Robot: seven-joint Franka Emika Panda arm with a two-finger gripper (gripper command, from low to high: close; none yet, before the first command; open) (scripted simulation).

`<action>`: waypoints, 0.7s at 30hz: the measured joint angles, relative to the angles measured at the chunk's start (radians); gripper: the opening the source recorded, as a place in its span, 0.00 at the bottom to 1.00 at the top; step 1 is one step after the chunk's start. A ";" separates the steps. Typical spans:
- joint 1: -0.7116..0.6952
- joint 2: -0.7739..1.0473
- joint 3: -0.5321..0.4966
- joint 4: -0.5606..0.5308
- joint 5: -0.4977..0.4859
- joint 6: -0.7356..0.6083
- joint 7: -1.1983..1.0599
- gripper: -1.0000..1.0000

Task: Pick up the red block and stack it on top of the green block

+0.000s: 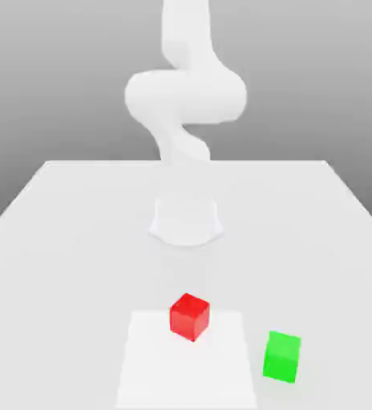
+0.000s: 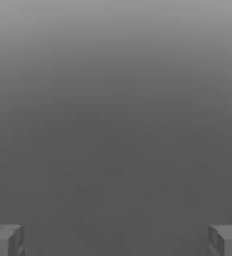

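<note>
Tool: the gripper (image 2: pixel 116 241) is standing wide, its two fingers holding well apart from each other in the hand view, with plain grey tone lying between them.
Cut off: the fingers are entering the hand view at its border, only their end parts coming into sight; in the exterior view the white arm (image 1: pixel 186 96) is running out past the upper edge.
Hard to make out: the arm's pale links are blending into one another, and its base (image 1: pixel 186 220) is almost melting into the white worktop (image 1: pixel 77 280), itself running beyond the lower edge.
Hidden: the undersides and rear faces of both blocks are staying out of sight.
Red block: the red block (image 1: pixel 190 317) is resting on the worktop area, clear of the tool's fingers, at the far part of a brighter white panel (image 1: pixel 186 368); whether its base is crossing the panel's edge is hard to tell.
Red block's look: it is sitting upright and turned, pointing one corner forward, its darker top showing a brighter red rim above two plain sides.
Green block: the green block (image 1: pixel 282 357) is resting upright, also away from the tool's fingers, beside the panel toward the exterior view's right and apart from the red block, showing a vivid, plain front.
</note>
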 joint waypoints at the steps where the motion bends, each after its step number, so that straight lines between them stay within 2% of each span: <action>1: -0.007 0.033 0.008 -0.030 0.004 0.025 0.026 0.50; 12: -0.080 0.389 0.100 -0.350 0.035 0.288 0.315 0.50; 17: -0.107 0.605 0.134 -0.506 0.031 0.443 0.479 0.50; 21: -0.109 0.791 0.113 -0.519 -0.044 0.591 0.569 0.50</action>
